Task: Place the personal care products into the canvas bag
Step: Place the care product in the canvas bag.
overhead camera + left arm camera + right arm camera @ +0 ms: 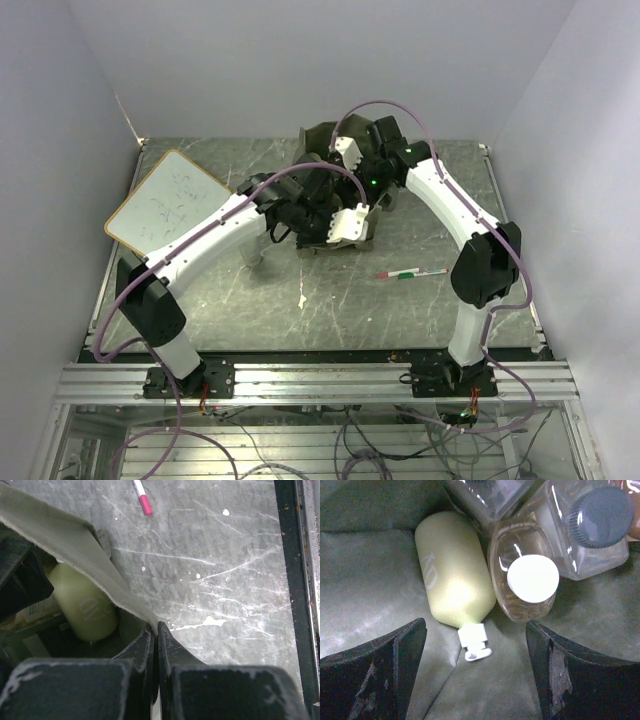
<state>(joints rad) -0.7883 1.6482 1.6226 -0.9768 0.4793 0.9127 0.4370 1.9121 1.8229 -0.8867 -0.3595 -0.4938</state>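
- While it has no part in the task, the whiteboard (165, 205) lies flat at the far left of the table (240, 300), well apart from the work.
- Next comes the left gripper (156, 630), its jaws pressed together with the rim of the canvas bag (65, 535) pinched between them. I judge this hold is there to keep the soft mouth pulled open and stop the bag sliding.
- Inside the bag, just past that rim, a yellow-green bottle (452, 572) lies on its side on the fabric floor, white cap pointing towards the right wrist camera.
- Touching its right flank is an amber-filled bottle (522, 585) with a white cap, and against that leans a clear square bottle (590, 535) with a dark ribbed cap. These products are already in the bag; whether any remain outside I cannot tell, as the arms hide much of the table.
- Above them hangs the right gripper (475, 627), fingers spread wide and holding nothing, reaching down into the bag's mouth. That pose fits a release.
- Farthest right, two pens rest on the table, rightly left out.
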